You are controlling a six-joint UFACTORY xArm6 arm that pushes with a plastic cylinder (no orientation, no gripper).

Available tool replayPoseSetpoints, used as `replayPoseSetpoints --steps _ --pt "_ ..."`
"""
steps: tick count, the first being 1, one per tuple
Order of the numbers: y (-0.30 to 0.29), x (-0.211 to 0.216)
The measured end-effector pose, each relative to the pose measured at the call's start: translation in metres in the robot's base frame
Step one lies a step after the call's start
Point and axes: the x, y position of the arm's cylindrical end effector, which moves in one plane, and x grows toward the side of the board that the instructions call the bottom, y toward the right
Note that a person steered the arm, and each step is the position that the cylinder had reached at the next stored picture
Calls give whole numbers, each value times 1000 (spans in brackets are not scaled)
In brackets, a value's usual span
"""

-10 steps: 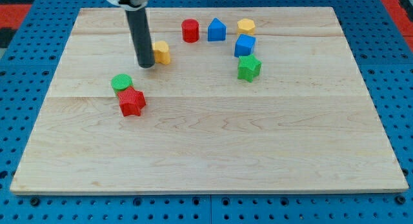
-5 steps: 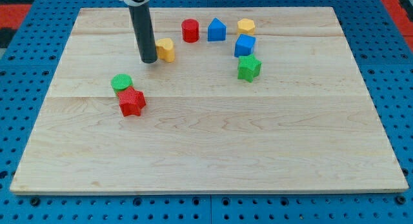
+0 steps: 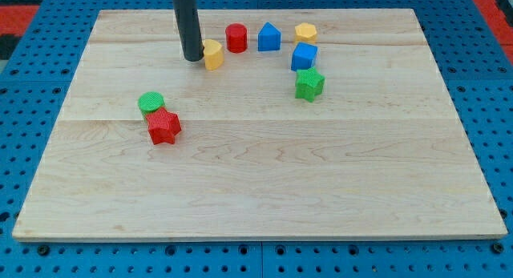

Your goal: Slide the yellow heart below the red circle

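The dark rod's tip (image 3: 192,59), which grips nothing, is pressed against the yellow heart block's (image 3: 212,54) left side, evidently driving it rightward beneath the red circle block (image 3: 236,38).

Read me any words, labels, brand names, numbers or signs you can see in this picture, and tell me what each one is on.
None. No writing shows on the wooden board, the coloured blocks such as the yellow heart and red circle, the dark rod above my tip, or the blue pegboard around the board.
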Motion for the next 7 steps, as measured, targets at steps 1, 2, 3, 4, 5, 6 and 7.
replayPoseSetpoints --steps 1,2,3,4,5,6,7 --pt "-2 -5" --pt "-20 -5" --pt "-20 -7" --pt "-11 -7" --pt "8 -7" --pt "10 -7" --pt "11 -7"
